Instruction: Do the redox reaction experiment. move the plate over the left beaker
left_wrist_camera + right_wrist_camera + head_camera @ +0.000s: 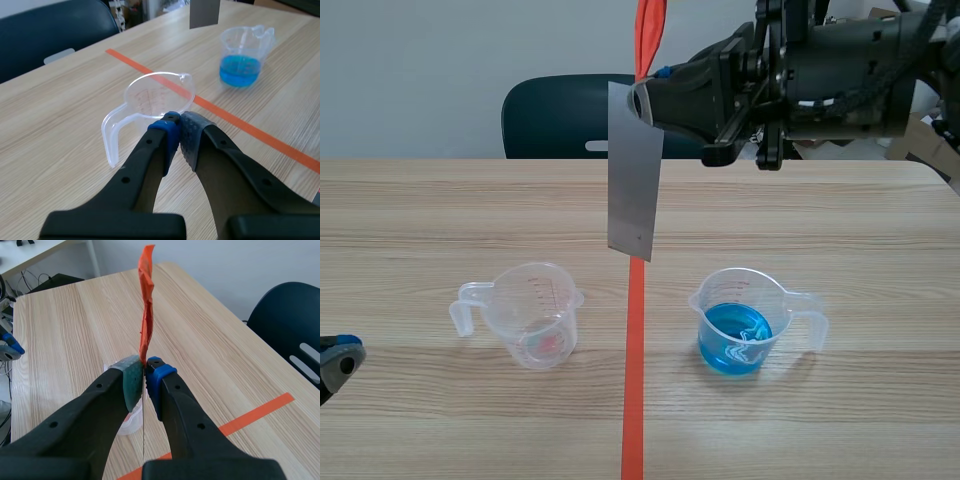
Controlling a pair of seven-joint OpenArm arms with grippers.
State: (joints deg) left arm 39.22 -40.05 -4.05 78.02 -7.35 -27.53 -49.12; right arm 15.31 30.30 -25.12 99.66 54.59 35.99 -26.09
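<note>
Your right claw (645, 100) pinches the metal plate (634, 170), not yet over the left beaker (538, 315). Your left claw (179, 121) is pressed together, empty.

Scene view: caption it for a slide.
Right gripper holds grey plate aloft between the left beaker and the blue-liquid beaker.

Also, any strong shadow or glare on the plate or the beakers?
Scene view: even light, no glare on the plate, only faint shadows by the left beaker and the beaker of blue liquid. Left wrist view: bright glints on the left beaker's rim. Right wrist view: the plate shows edge-on.
</note>
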